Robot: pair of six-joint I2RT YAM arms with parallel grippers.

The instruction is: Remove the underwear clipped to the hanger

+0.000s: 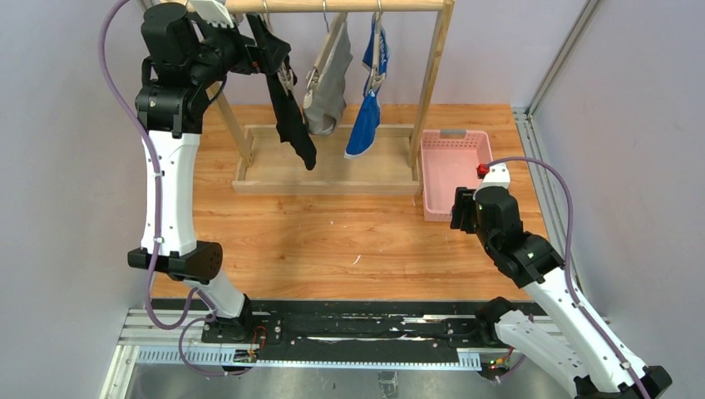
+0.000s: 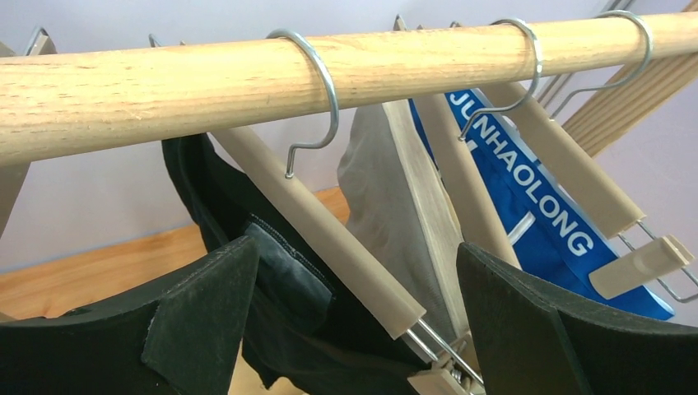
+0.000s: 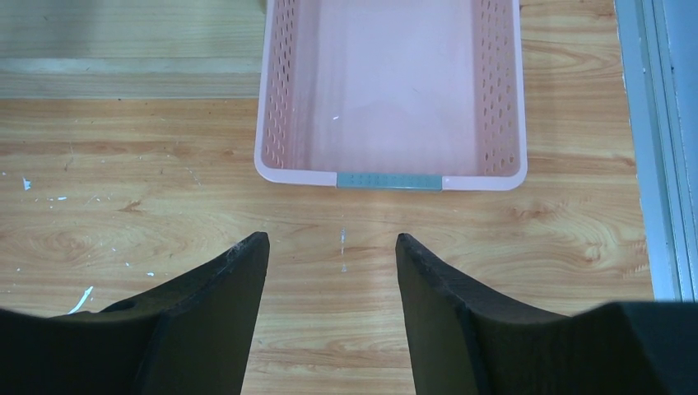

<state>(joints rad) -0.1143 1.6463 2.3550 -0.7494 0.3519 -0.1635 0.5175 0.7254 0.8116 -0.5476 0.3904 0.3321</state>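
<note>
While left gripper [image 2: 354, 271] gapes around black briefs [image 2: 206, 193] | right gripper [image 3: 331, 247] parted, well apart

The rail [image 2: 165, 82] is bare pale wood, matt, with open grain. The hanger hooks [image 2: 331, 86] are smooth, bright metal wire, and the hanger bars [image 2: 329, 239] have a smooth, matt beige finish. The black briefs [image 2: 197, 189] are soft matt cloth with a slightly shiny sewn label. The grey briefs [image 2: 370, 197] are fine matt cloth, and the blue briefs [image 2: 535, 206] are smoother cloth with white lettering. The pads [image 2: 206, 313] of the left hand [image 2: 355, 255] are matt black, rough and foam-like with dusty edges, as are the pads [image 3: 461, 321] of the right hand [image 3: 331, 243]. The basket [image 3: 280, 99] is smooth pale pink perforated plastic. The tabletop [image 3: 165, 222] is satin wood grain flecked with white.
</note>
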